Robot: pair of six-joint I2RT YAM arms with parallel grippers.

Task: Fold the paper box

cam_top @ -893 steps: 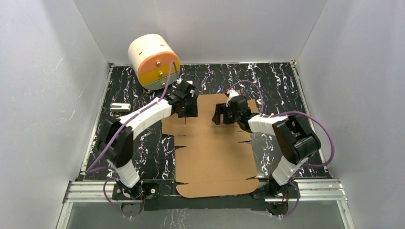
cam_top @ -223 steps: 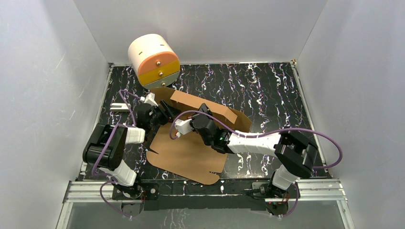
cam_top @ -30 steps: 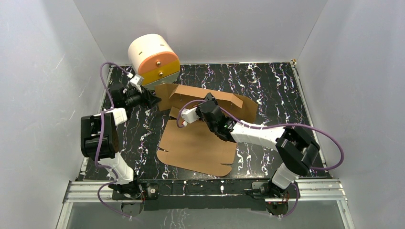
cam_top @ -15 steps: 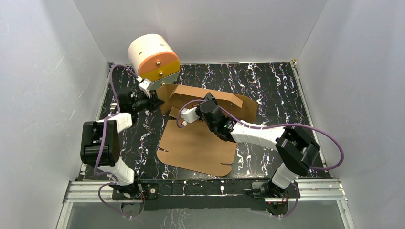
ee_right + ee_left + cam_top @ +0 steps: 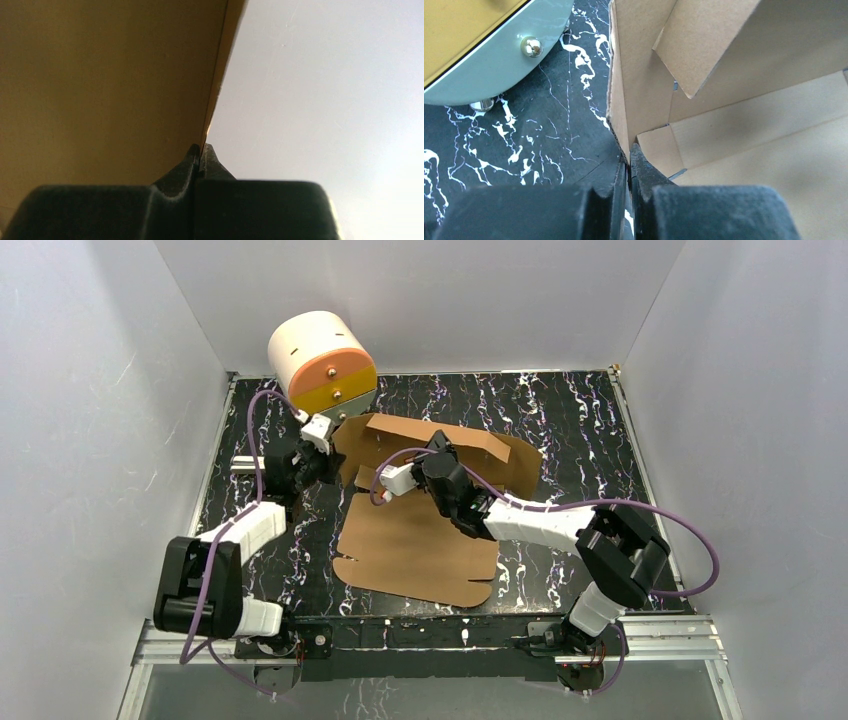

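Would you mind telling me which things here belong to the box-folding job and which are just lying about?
Part of the job: paper box, partly folded; left end effector and right end effector, each pinching a cardboard edge.
Just lying about: cream cabinet with orange and yellow drawers, on the marbled table.

Top view looked down from high on the near side of the paper box (image 5: 420, 540), whole counter (image 5: 580, 430) in shot. Left wrist view sat tight against the box's left wall; right wrist view, equally close, gazed up along its edge. All three shared it.
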